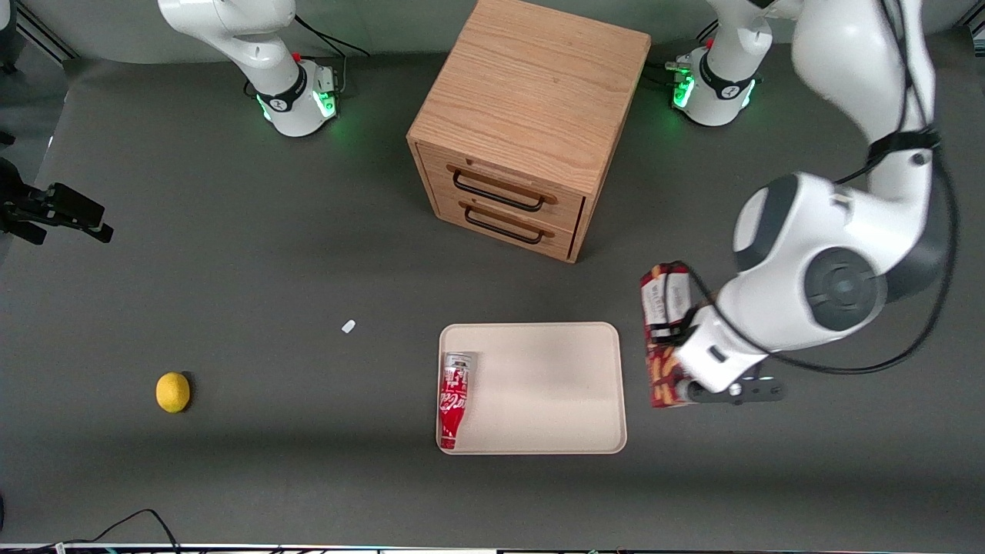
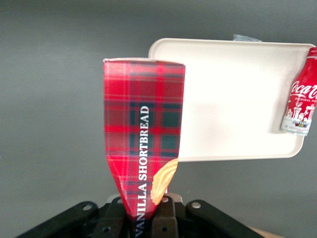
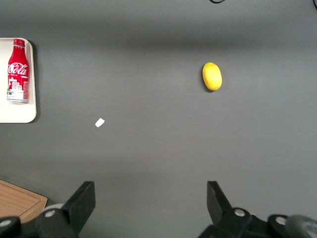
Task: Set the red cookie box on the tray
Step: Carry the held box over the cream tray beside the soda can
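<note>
Low in the front view, right of centre, the tray (image 1: 539, 369) lies on the table (image 1: 231, 462), with a red soda bottle (image 1: 452, 400) lying along its left edge and the rest of its floor bare. Just right of the tray, the gripper (image 1: 677, 362) holds the red cookie box (image 1: 663, 338) off the table, jaws pinching the middle of it; the wrist view shows the box (image 2: 143, 129) jutting from the gripper (image 2: 143, 218) with the tray (image 2: 233, 99) beside it. To do this well, I judge the box should travel sideways over the rim, be lowered flat onto the bare floor clear of the bottle, and be let go only once resting. Higher in the frame stands the wooden cabinet (image 1: 523, 131).
</note>
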Robot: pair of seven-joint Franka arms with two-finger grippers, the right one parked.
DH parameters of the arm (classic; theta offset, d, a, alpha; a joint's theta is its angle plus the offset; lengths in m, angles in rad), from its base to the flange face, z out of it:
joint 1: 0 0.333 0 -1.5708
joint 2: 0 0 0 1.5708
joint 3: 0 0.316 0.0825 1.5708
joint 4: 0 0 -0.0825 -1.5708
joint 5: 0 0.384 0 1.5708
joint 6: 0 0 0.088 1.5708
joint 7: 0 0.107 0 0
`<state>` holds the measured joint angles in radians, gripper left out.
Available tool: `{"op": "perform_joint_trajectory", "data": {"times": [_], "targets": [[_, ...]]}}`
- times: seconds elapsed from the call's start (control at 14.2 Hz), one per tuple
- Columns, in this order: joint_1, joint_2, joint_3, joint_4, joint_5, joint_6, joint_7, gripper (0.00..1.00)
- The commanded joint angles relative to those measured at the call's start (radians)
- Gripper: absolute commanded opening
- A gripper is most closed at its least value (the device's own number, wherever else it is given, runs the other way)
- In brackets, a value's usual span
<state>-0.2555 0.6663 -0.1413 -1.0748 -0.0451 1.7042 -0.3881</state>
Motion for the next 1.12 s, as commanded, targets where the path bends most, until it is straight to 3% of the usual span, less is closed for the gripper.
{"op": "perform_joint_trajectory", "data": {"times": [0.0,0.35,1.05], "targets": [[-0.056,0.094,0.009,0.065,0.062,0.049,-0.037,0.00],[-0.102,0.180,0.011,0.009,0.158,0.187,-0.092,0.00],[-0.113,0.256,0.017,-0.066,0.191,0.367,-0.100,0.00]]}}
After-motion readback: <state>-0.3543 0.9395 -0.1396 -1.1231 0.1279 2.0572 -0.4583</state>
